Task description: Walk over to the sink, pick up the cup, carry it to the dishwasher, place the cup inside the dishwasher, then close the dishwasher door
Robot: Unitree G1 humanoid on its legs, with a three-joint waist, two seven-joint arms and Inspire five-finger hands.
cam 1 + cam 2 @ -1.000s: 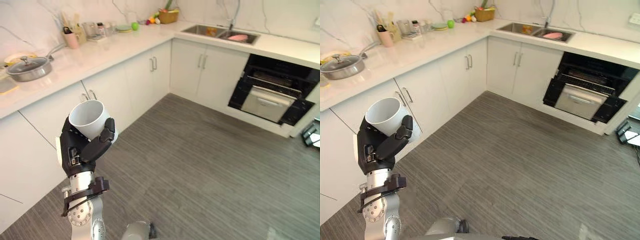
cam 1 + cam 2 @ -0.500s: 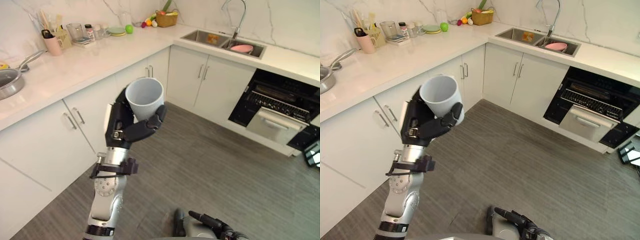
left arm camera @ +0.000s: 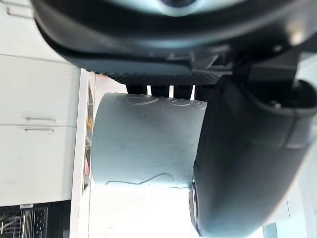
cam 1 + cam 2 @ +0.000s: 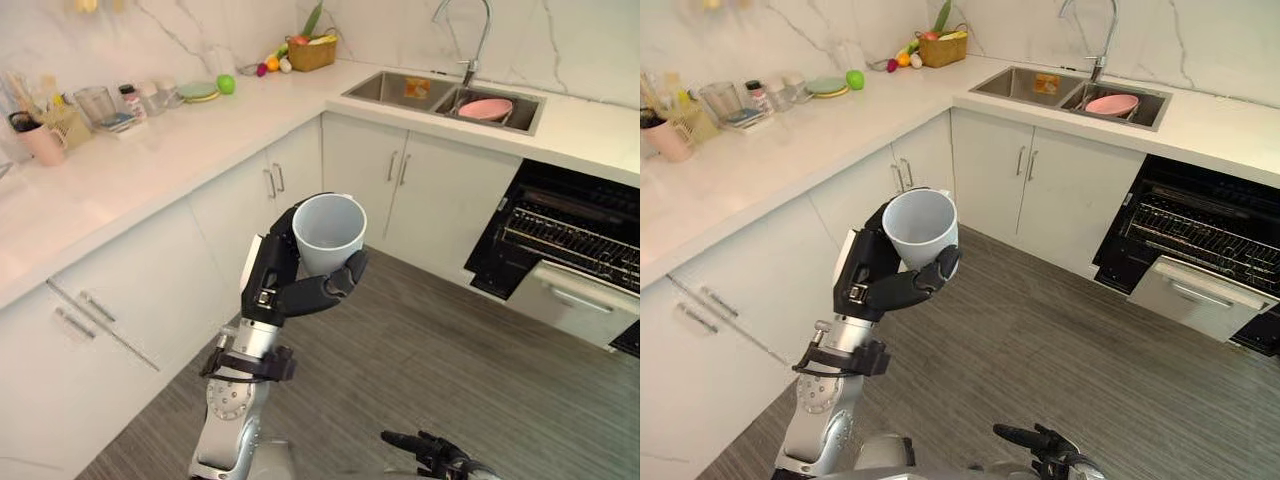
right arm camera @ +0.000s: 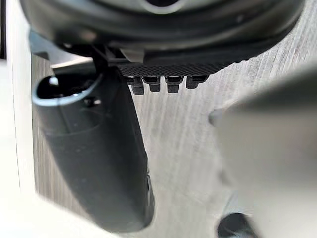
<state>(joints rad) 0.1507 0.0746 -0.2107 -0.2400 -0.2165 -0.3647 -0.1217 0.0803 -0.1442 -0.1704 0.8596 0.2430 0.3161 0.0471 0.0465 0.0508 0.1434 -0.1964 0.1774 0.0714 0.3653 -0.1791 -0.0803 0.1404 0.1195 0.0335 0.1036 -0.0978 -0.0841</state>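
My left hand (image 4: 272, 287) is raised in front of me, shut round a white cup (image 4: 328, 231) that stands upright with its mouth up. In the left wrist view the cup's wall (image 3: 146, 141) sits between the thumb and the fingers behind it. The dishwasher (image 4: 575, 250) stands open at the right under the counter, black inside with racks showing and a white front panel (image 4: 1200, 298) low down. The steel sink (image 4: 440, 93) lies on the counter beyond, with a pink bowl (image 4: 485, 107) in it. My right hand (image 4: 432, 453) hangs low with relaxed fingers, holding nothing.
White cabinets (image 4: 270, 185) run along the left under a pale counter (image 4: 150, 165) with jars, a plate, a green apple (image 4: 226, 84) and a fruit basket (image 4: 311, 50). A tap (image 4: 470, 35) rises behind the sink. Grey plank floor (image 4: 420, 350) lies between me and the dishwasher.
The whole picture has shifted as I turned and walked: sink and dishwasher are nearer and the pan has left the view. The left hand still holds the cup up, now nearer the middle.
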